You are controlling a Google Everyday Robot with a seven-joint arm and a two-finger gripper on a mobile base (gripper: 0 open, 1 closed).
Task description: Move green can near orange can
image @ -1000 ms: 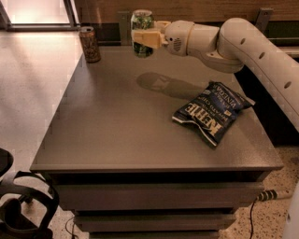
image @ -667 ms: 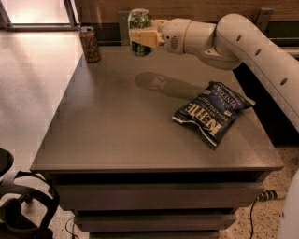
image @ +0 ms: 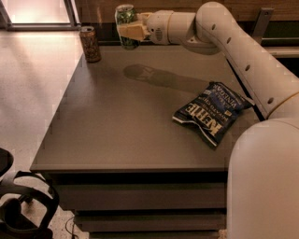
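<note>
Gripping the green can point(image: 125, 25) upright, the gripper point(image: 129, 31) hangs above the table's point(image: 117, 121) far edge, just right of the orange can point(image: 89, 44) standing at the corner.

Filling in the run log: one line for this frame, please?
phase: carry | gripper: shut on green-and-white aluminium can, raised over grey table, far side | brown-orange drink can: upright, far-left corner, not touching

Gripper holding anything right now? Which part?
Yes. The gripper is shut on the small green-labelled aluminium can, pinching its mid-body sides, held upright above the grey table.
</note>
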